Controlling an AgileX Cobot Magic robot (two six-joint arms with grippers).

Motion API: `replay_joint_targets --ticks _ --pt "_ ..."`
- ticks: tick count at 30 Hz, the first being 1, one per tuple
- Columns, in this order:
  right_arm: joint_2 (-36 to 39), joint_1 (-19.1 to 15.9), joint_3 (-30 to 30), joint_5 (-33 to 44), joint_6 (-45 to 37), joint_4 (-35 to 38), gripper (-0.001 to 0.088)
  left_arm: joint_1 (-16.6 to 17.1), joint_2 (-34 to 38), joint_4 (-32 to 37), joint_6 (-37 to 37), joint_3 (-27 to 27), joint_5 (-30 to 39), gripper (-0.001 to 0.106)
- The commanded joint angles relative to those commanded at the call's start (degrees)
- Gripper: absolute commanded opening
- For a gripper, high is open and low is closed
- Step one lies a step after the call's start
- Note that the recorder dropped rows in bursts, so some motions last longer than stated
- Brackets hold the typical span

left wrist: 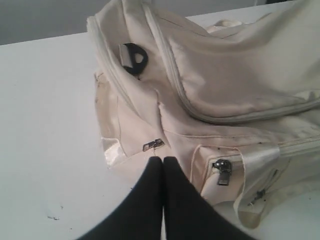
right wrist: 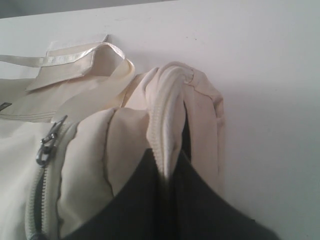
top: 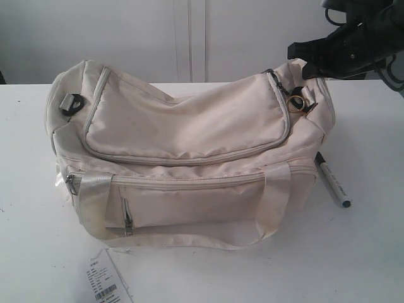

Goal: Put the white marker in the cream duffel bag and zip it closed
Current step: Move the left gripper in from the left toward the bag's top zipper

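Early stage, we judge: white marker (top: 332, 180) lies on table (top: 38, 252) just right of cream duffel bag (top: 189, 145), not inside. We see right gripper (right wrist: 170, 175) pinching the bag's right-end fabric, left gripper (left wrist: 163, 161) clenched and empty. Insertion and zipping are left.

Matte black left tool (left wrist: 163, 161), tapered fingers (left wrist: 142, 205), black right arm (top: 356, 38), dark cables (top: 333, 19)
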Motion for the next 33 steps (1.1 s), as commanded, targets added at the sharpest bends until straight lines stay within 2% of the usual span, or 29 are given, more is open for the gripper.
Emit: replay_joint_targets --ticks 15,22,25,28,33 --pt "0.0 0.0 0.0 0.0 0.0 0.0 0.0 -12.59 11.55 0.0 1.09 -6.62 -3.54 0.0" --pt "0.0 0.0 0.0 0.0 0.0 0.0 0.0 -19.23 15.76 0.0 1.21 -7.67 -6.72 0.0" --pt "0.0 0.0 0.0 0.0 0.0 0.0 0.0 -21.08 16.74 0.11 1.9 -7.91 -6.6 0.0" --pt "0.0 0.0 0.0 0.0 0.0 0.0 0.0 -23.18 17.03 0.2 9.99 -7.91 -4.83 0.0" --pt "0.0 0.0 0.0 0.0 0.0 0.0 0.0 -25.6 17.03 -0.5 10.74 -7.95 -0.76 0.0"
